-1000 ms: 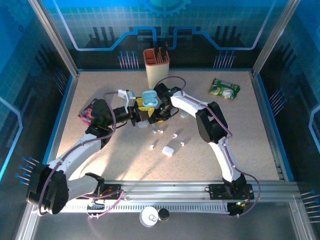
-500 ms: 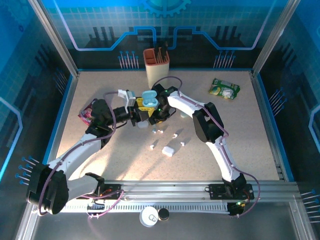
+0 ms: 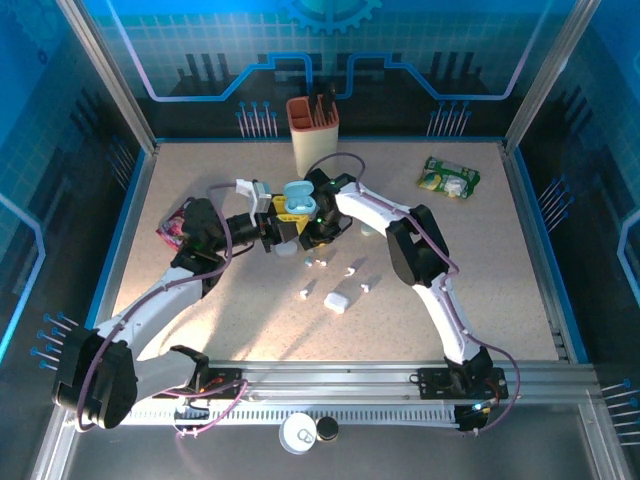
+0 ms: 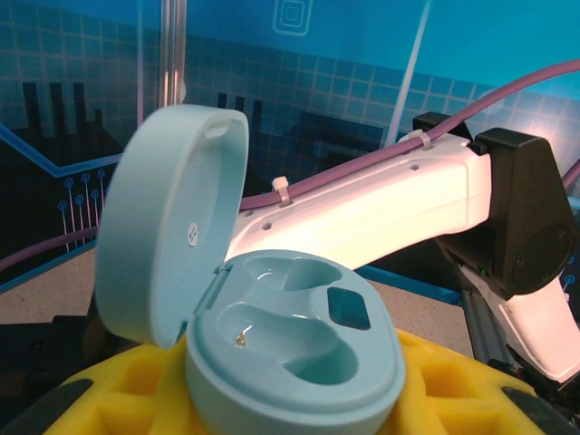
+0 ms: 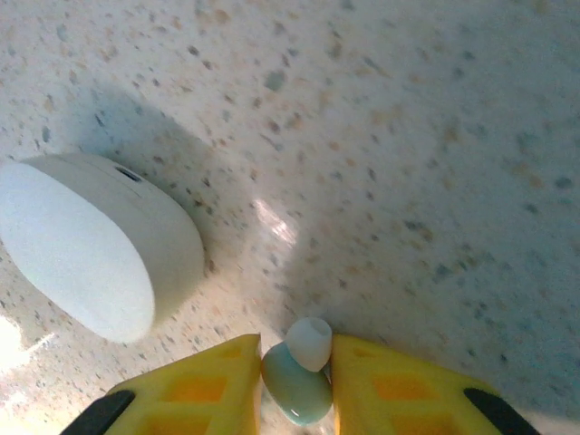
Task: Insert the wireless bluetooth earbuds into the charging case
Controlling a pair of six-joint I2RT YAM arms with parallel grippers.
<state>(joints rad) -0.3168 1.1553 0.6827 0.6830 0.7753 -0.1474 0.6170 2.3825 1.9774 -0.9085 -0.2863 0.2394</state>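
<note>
My left gripper (image 4: 290, 403) is shut on the light-blue charging case (image 4: 294, 349), which it holds upright between yellow pads with its lid (image 4: 168, 227) swung open. Both wells of the case are empty. From above, the case (image 3: 298, 196) sits mid-table above my left gripper (image 3: 283, 222). Close beside it, my right gripper (image 3: 318, 232) points down at the table. It (image 5: 297, 381) is shut on a pale teal earbud (image 5: 299, 390) with a white tip, just above the tabletop. Several white earbuds (image 3: 320, 263) lie loose on the table nearby.
A closed white case (image 5: 91, 245) lies just left of my right gripper, and another white case (image 3: 336, 301) sits nearer the front. A brown holder (image 3: 313, 130) stands at the back. A green packet (image 3: 448, 180) lies back right and a pink packet (image 3: 177, 222) at the left.
My right gripper has closed on the teal earbud, and its arm shifted slightly left. My left gripper and the case have stayed still.
</note>
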